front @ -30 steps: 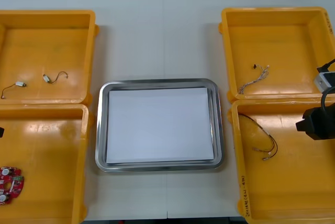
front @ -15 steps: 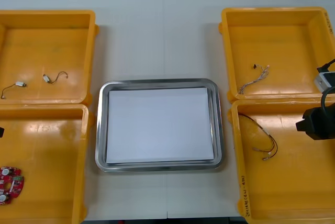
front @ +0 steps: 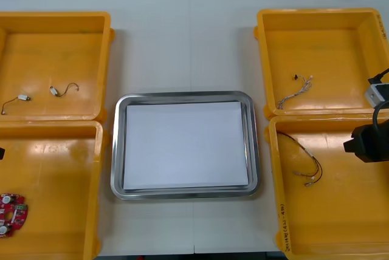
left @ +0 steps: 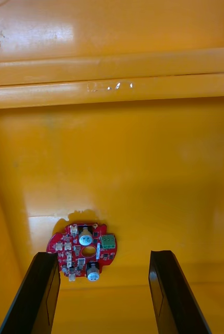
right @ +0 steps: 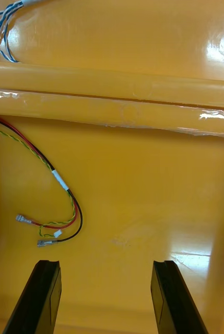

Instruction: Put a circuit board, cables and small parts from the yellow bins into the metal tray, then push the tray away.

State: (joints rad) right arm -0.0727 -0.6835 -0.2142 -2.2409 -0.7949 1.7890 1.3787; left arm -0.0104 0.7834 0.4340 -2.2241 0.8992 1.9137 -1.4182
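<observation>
My left gripper (left: 104,292) hangs open over the near left yellow bin (front: 61,150), and the round red circuit board (left: 84,250) lies just beyond and between its fingers. The board (front: 11,213) sits near that bin's front left corner. My right gripper (right: 106,292) is open above the near right yellow bin (front: 340,223). The red, yellow and black cable (right: 65,209) lies ahead of its left finger, untouched. That cable (front: 307,163) rests in the bin's far left part. The metal tray (front: 118,150), white inside, holds nothing.
The far left bin (front: 91,41) holds two small metal parts (front: 56,90) with thin leads. A twisted blue and white cable (front: 295,90) lies in the far right bin (front: 340,35). My right arm (front: 368,141) shows at the right edge.
</observation>
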